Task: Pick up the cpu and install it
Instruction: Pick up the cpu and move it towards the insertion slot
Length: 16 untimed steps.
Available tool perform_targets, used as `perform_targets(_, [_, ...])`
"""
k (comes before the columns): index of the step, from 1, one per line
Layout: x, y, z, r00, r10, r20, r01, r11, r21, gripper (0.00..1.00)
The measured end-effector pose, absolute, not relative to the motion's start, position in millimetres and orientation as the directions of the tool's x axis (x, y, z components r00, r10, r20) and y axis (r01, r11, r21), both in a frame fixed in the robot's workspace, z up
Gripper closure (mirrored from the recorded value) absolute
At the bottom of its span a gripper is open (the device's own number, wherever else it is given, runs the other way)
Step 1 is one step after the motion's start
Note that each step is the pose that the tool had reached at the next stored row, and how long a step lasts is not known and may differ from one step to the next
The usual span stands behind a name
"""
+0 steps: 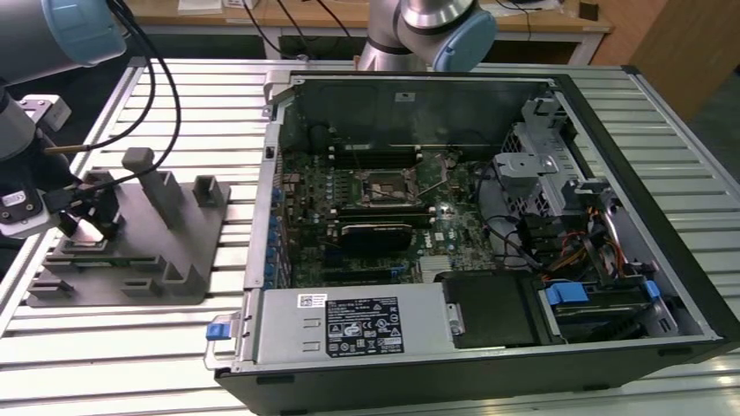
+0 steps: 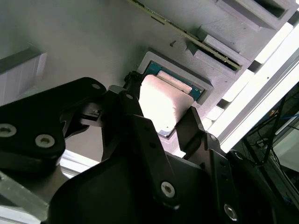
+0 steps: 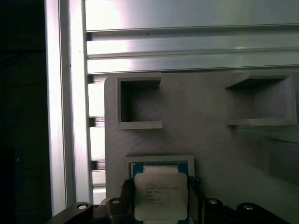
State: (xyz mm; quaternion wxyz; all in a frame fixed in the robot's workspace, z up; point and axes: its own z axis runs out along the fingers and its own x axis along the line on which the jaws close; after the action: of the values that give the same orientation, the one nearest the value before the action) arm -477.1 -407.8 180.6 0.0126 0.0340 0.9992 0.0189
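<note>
The cpu, a small silver square with a thin green edge, lies in a shallow framed recess of the grey fixture at the exterior view's left. My gripper is down over that spot. In both wrist views its black fingers sit against two opposite sides of the cpu, so the gripper is shut on it. The chip looks level with its recess. The black socket frame is on the motherboard inside the open computer case.
The fixture carries upright grey posts and box-shaped pockets close to my gripper. It rests on a slatted aluminium table. A second arm's base stands behind the case. Drive cages and cables fill the case's right side.
</note>
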Motion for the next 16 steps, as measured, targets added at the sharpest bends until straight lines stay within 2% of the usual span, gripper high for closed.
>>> perform_targets(16, [-477, -408, 204, -0.997, 0.069, -0.024, 0.068, 0.997, 0.039, 0.45])
